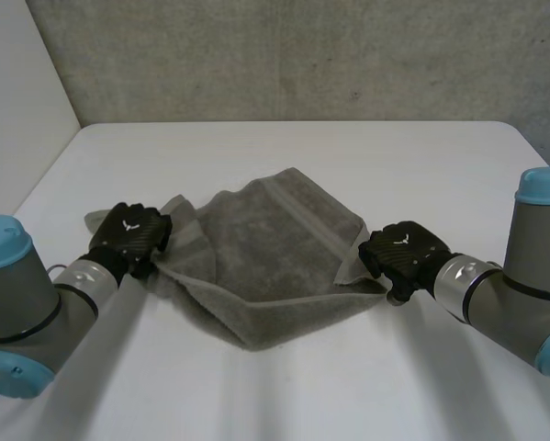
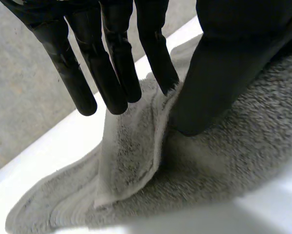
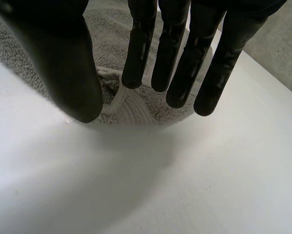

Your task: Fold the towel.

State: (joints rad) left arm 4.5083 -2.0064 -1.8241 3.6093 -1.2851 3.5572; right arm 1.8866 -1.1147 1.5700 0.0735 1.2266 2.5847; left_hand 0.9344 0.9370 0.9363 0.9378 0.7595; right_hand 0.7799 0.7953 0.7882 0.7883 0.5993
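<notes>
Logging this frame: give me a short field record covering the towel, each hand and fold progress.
towel: grey, rumpled, lying skewed on the white table
left hand: at the towel's left side, just in from its corner; a ridge of cloth pinched between the thumb and a straight finger
right hand: at the towel's right corner; grip unclear
fold progress: no neat fold yet

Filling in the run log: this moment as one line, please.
phase: grasping | towel: rumpled on table | left robot hand: pinching towel near left corner | right robot hand: at right corner, grip unclear
</notes>
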